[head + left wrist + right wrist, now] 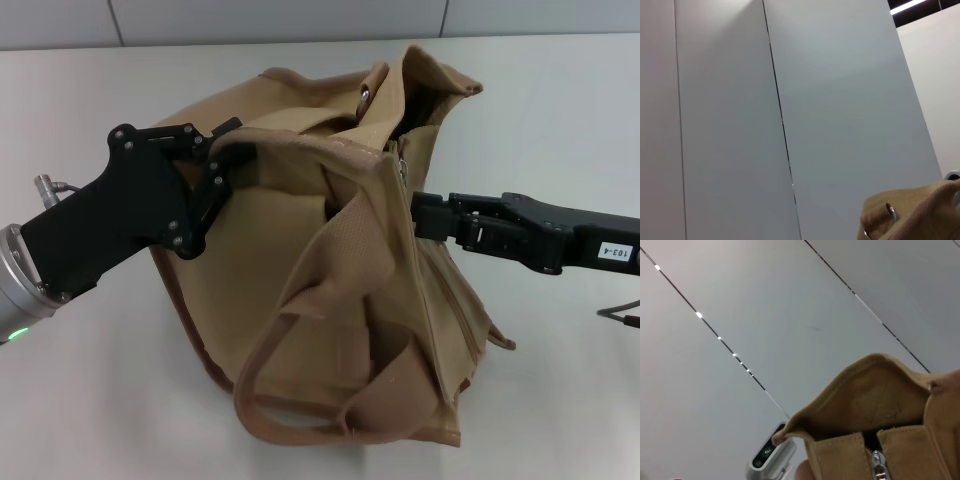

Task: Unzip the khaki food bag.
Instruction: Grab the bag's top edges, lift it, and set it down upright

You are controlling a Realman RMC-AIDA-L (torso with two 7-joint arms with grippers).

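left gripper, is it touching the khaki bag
Touching. In the head view the left gripper has its fingers closed on the fabric at the upper left edge of the khaki food bag.

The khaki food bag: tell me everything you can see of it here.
The khaki food bag is tan canvas, slumped and crumpled on the white table, with webbing handles draped forward. The zipper pull is silver, with the bag gaping open beyond it at one end. The left gripper pinches its upper edge; the right gripper meets the zipper side.
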